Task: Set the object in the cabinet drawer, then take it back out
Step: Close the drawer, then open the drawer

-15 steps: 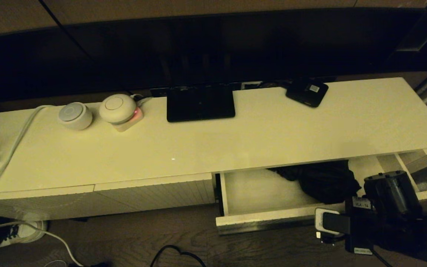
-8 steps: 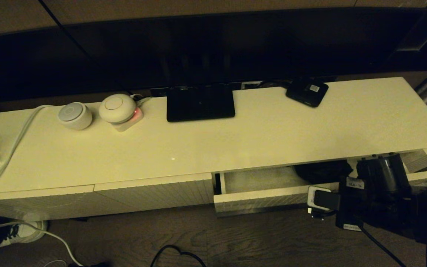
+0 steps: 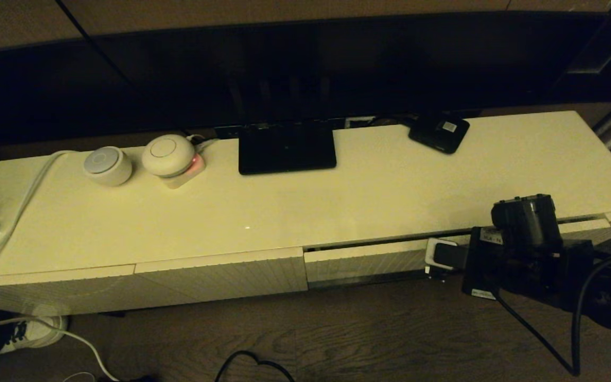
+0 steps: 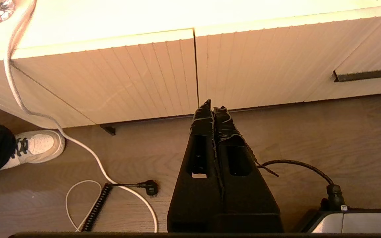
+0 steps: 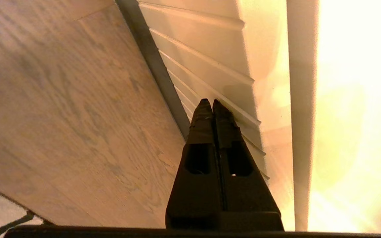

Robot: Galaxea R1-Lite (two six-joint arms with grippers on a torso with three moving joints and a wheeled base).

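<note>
Against the ribbed front of the cabinet drawer, on the robot's right side, the right gripper rests with its jaws pressed together and empty, tips touching the ribs just above the dark slot. That drawer is almost flush with the neighbouring fronts; only a thin dark gap shows under the edge of the cabinet top. The umbrella lies inside that drawer. The right arm's black wrist housing covers the drawer's right part in the head view. The left gripper hangs low before 2 narrower ribbed fronts, jaws closed on nothing, above the wood floor. On the cabinet top stand 2 round white devices, a flat black stand and a small black box. A white cable trails off the left end down to the floor, near a white shoe.
</note>
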